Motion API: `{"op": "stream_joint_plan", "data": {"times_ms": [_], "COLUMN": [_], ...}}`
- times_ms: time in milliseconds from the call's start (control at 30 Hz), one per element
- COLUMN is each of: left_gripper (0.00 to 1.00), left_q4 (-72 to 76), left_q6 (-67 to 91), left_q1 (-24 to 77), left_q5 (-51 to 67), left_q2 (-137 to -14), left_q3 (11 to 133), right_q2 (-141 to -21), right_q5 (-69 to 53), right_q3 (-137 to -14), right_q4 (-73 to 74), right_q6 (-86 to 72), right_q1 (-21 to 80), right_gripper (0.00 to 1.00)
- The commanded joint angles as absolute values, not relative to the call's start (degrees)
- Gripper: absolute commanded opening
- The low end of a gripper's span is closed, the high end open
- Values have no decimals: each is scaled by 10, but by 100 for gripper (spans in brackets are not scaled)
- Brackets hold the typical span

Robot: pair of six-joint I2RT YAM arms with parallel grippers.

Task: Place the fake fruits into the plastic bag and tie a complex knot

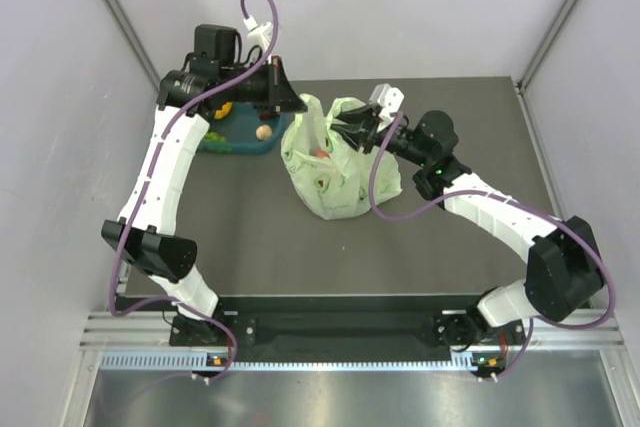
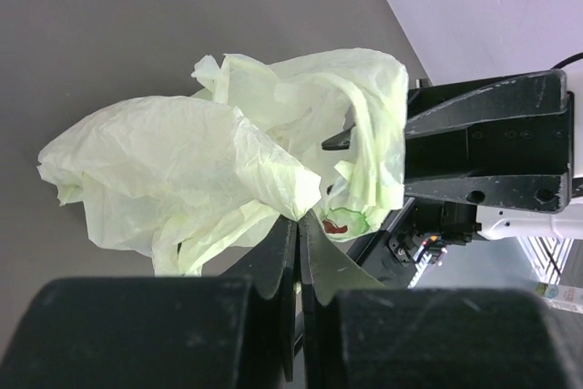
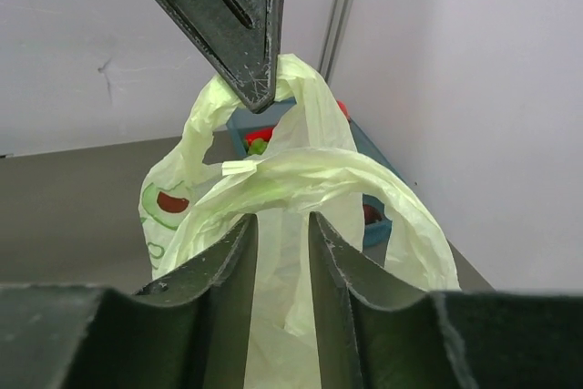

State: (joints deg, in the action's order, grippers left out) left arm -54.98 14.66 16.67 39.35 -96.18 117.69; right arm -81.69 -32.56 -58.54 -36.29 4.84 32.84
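The pale-green plastic bag (image 1: 335, 172) stands crumpled mid-table with its handles pulled up. My left gripper (image 1: 297, 104) is shut on one handle; in the left wrist view its jaws (image 2: 301, 219) pinch the plastic (image 2: 182, 161). My right gripper (image 1: 347, 125) is at the bag's top from the right. In the right wrist view its jaws (image 3: 282, 216) stand a little apart, with the other handle loop (image 3: 310, 175) draped across the tips. The left gripper (image 3: 258, 97) holds the far handle above. Fake fruits (image 3: 258, 140) lie in the basket behind. No knot shows.
A teal basket (image 1: 240, 144) stands at the back left beside the bag, with a yellow fruit (image 1: 227, 110) and a pale one (image 1: 264, 132) in it. Its rim (image 3: 375, 232) shows behind the bag. Grey walls close in left, right and behind.
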Motion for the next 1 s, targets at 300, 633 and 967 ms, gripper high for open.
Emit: {"op": "stream_joint_plan", "data": {"times_ms": [300, 633, 967], "left_gripper": [4, 4, 4], "left_q4": [-541, -548, -546], "left_q6": [146, 144, 147], "left_q1": [175, 176, 180], "left_q5": [389, 385, 391], "left_q2": [-959, -963, -976], "left_q3": [1189, 1194, 1205], "right_q2": [-853, -911, -947], "right_q5": [-308, -282, -314], "right_q3": [-649, -704, -719], "right_q4": [-343, -338, -396], "right_q6": [54, 66, 34], "right_q1": [326, 329, 333], "right_gripper": [6, 4, 11]}}
